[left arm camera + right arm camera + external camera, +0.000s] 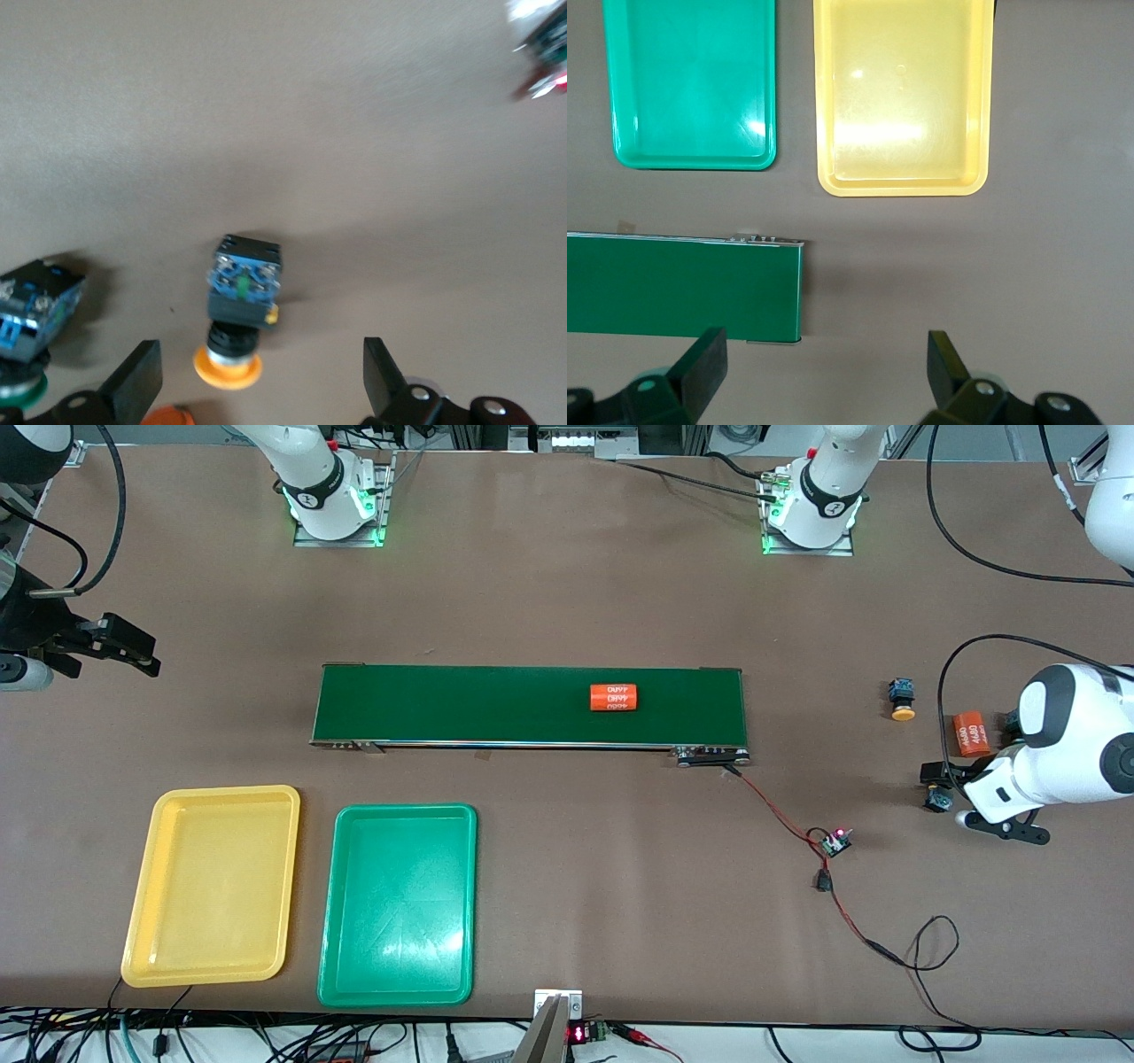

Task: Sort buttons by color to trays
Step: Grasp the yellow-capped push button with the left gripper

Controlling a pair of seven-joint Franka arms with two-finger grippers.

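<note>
Brown table [567,602], green-capped button [31,319] cut off, left fingers [137,381] spread

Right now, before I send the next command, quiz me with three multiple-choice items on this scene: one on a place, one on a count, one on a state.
1. Where does the orange cylinder that is nearest the trays lie?
A. in the green tray
B. on the conveyor belt
C. in the yellow tray

2. How many buttons lie in the two trays?
A. none
B. two
C. four

3. How is the left gripper?
A. shut on a button
B. shut on a cylinder
C. open, holding nothing

Answers:
1. B: it lies on the conveyor belt.
2. A: the yellow tray and the green tray both show bare floors.
3. C: the left gripper hangs open over the yellow-capped button, its fingers apart from it.
</note>
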